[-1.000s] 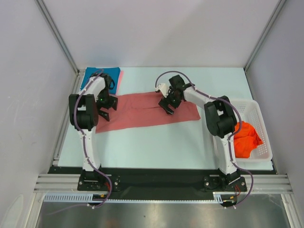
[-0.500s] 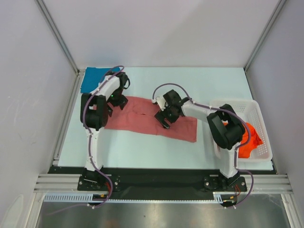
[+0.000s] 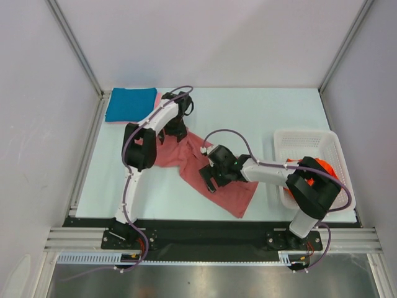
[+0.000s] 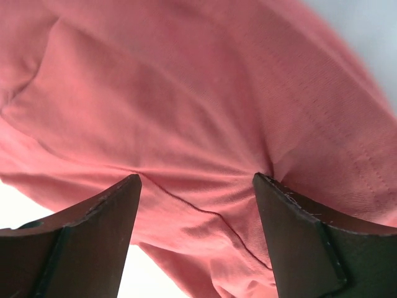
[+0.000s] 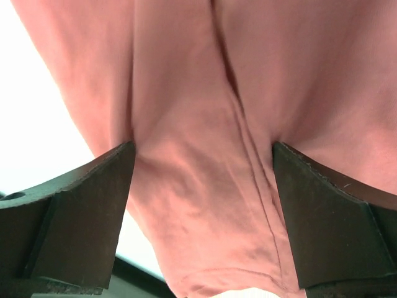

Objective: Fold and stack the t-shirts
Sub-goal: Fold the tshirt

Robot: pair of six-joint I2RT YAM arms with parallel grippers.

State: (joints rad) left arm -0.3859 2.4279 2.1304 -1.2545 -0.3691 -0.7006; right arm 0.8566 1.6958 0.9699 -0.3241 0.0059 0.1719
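- One dusty salmon-red cloth t-shirt (image 3: 232,194), twisted across centre frame on pale blue surface (image 3: 248,118).
- Left jaws and right jaws wide, tips pressing its cloth.
- Hazard: shallow pinch could slip, worsening the bunching.

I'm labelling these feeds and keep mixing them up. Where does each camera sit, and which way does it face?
Top external: above and behind the arms, looking down on the table; both arms show whole.
Left wrist: on the left wrist, looking past its own fingers at the salmon t-shirt.
Right wrist: the same on the right, fingers framing that shirt.
Shared: all three show the salmon t-shirt.
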